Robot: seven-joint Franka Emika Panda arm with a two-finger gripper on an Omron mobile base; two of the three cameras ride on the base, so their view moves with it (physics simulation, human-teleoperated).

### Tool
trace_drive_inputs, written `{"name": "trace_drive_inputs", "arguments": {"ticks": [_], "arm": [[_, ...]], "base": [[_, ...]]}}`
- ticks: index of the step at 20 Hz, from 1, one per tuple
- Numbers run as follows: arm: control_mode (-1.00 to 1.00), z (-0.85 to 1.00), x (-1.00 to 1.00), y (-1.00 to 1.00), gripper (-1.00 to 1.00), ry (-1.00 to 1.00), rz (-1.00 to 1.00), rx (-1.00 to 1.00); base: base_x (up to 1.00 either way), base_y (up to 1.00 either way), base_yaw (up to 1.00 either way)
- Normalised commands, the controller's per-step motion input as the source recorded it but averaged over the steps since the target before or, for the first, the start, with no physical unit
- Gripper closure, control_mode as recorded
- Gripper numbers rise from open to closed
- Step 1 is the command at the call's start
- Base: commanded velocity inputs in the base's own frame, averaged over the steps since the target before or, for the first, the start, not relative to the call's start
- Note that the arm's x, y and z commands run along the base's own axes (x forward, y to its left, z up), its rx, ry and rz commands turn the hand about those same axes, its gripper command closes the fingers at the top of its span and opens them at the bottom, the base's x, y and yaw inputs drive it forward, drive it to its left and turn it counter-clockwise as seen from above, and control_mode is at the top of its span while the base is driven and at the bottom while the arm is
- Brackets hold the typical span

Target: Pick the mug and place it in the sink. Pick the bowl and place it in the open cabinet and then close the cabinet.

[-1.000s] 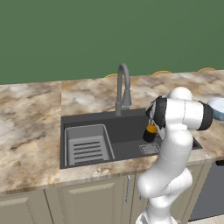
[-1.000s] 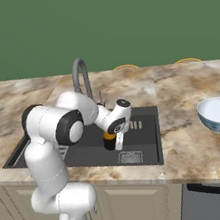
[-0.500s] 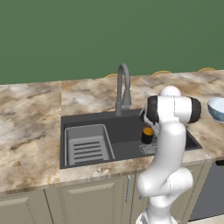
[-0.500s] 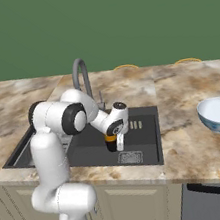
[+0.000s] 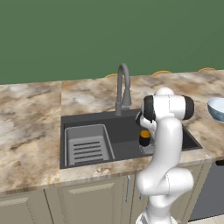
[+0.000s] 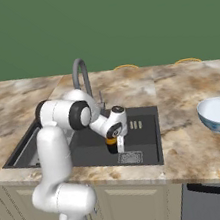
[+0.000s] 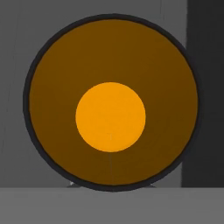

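Observation:
The black mug [image 5: 145,138] with its orange inside hangs low in the right half of the dark grey sink [image 5: 127,131], just above or at the basin floor. My gripper [image 5: 144,130] reaches down onto it from above and is shut on the mug [image 6: 111,143]. From the hand, the mug's round orange inside [image 7: 110,103] is seen straight down, over the grey sink bottom. The white bowl [image 6: 219,114] with blue markings stands on the counter to the right of the sink [image 6: 147,136]. The cabinet is below the counter.
A grey gooseneck faucet [image 5: 123,87] rises behind the basin. A lighter grey slotted tray [image 5: 86,144] fills the sink's left half. A marbled brown counter [image 5: 30,131] runs on both sides, with beige base cabinet doors [image 5: 96,201] below and a dark appliance front [image 6: 219,205] at the lower right.
The hand has gone down and a little left with the mug, deeper into the sink. The arm's upper links have swung over the basin. The bowl has not moved.

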Motion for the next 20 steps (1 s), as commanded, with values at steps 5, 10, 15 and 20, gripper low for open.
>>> {"name": "trace_drive_inputs", "arguments": {"ticks": [5, 10, 15, 20], "arm": [[-1.0, -0.26, 0.03, 0.0, 1.0, 0.0, 0.11, 0.0], [-1.0, -0.26, 0.0, 0.0, 1.0, 0.0, 0.11, 0.0], [-1.0, -0.28, 0.02, 0.0, 1.0, 0.0, 0.08, 0.0], [-1.0, -0.28, 0.1, 0.0, 1.0, -0.02, 0.04, 0.0]], "base": [[0.0, 0.0, 0.0], [0.0, 0.0, 0.0], [0.0, 0.0, 0.0], [0.0, 0.0, 0.0]]}}
